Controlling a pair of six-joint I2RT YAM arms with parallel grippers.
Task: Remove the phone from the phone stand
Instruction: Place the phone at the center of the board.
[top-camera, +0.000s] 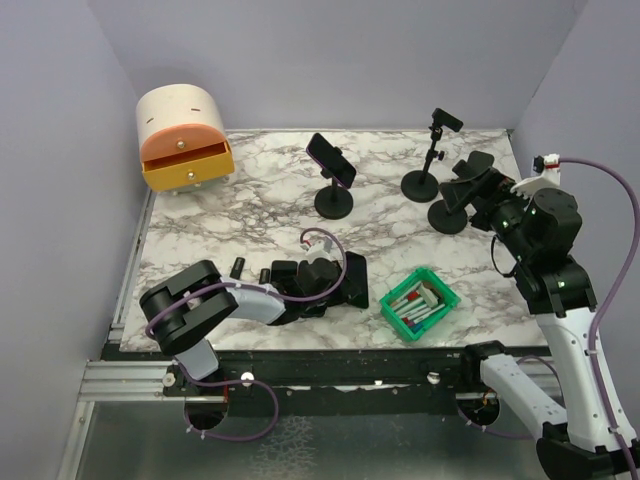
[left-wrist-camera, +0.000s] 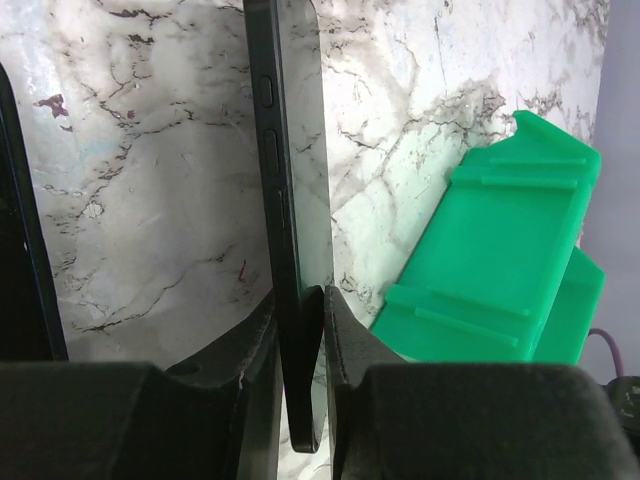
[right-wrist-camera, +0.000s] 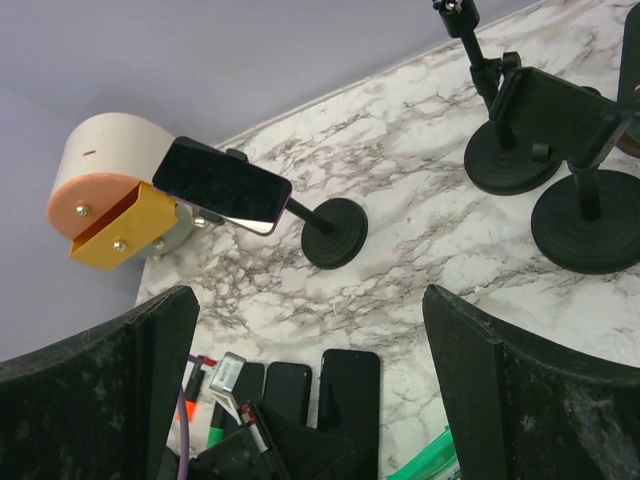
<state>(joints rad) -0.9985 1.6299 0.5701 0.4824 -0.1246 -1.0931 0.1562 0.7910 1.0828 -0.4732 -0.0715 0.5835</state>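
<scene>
A dark phone (top-camera: 331, 160) with a pinkish rim sits tilted in the clamp of a black phone stand (top-camera: 334, 203) at the back middle. It also shows in the right wrist view (right-wrist-camera: 220, 185) on its stand (right-wrist-camera: 335, 232). My left gripper (top-camera: 345, 280) lies low at the table's front. In the left wrist view the left gripper (left-wrist-camera: 298, 300) is shut on a second black phone (left-wrist-camera: 295, 180), seen edge-on. My right gripper (top-camera: 470, 185) is open and empty, raised at the right, well apart from the phone on the stand. Its fingers (right-wrist-camera: 100, 400) frame the right wrist view.
Two more black stands (top-camera: 432, 150) (top-camera: 455, 200) stand at the back right, near my right gripper. A green bin (top-camera: 420, 305) of markers sits front right. Two small phones (right-wrist-camera: 288, 390) lie by the left gripper. An orange-and-cream drawer unit (top-camera: 183, 140) is back left.
</scene>
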